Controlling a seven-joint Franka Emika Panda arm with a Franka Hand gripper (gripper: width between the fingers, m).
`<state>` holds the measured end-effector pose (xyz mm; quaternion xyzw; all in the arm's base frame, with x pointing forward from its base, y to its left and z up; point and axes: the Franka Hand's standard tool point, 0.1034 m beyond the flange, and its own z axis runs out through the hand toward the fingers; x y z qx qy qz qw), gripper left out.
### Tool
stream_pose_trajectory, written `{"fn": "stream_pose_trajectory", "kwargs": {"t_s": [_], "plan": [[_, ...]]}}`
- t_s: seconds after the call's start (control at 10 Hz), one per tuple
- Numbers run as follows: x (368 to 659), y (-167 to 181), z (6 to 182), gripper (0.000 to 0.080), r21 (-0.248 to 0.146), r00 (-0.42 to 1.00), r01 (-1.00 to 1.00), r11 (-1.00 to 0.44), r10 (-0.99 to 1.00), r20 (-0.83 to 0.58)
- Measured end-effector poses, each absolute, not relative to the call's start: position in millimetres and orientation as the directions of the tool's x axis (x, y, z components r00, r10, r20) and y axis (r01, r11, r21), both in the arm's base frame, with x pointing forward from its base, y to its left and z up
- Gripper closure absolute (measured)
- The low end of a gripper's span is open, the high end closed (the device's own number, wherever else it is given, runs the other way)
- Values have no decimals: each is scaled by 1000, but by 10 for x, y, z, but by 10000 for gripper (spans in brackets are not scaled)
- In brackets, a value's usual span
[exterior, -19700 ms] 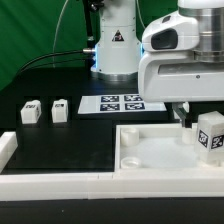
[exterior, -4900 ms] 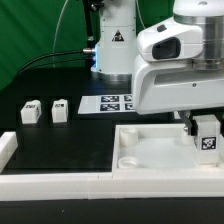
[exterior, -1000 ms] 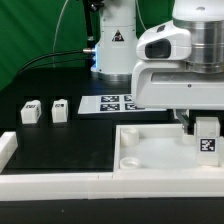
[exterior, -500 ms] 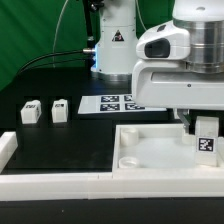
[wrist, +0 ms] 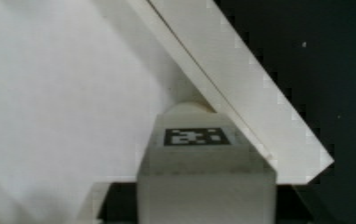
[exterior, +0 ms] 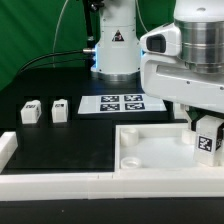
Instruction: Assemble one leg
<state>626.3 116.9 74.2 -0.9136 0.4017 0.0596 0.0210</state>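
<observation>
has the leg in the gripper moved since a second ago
Yes, slightly. The leg in the gripper has tilted, judged against the panel rim.

The exterior view looks from in front of the table point(exterior: 60, 135), a little above it, facing the arm's base at the far side. It stands fairly near, so the arm's head fills the exterior view's right and the big white panel point(exterior: 150, 150) lies nearest the lens. The wrist view sits on the arm and looks straight down from very close, filled by the panel's surface and edge point(wrist: 228, 80). Both views share the tagged leg point(exterior: 208, 140) point(wrist: 201, 165) over that panel.
</observation>
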Motion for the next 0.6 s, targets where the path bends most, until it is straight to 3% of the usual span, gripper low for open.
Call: {"fn": "stream_pose_trajectory", "kwargs": {"t_s": [0.6], "plan": [[6293,1179,745,508,65,84,-994,-92,-990,-114]]}}
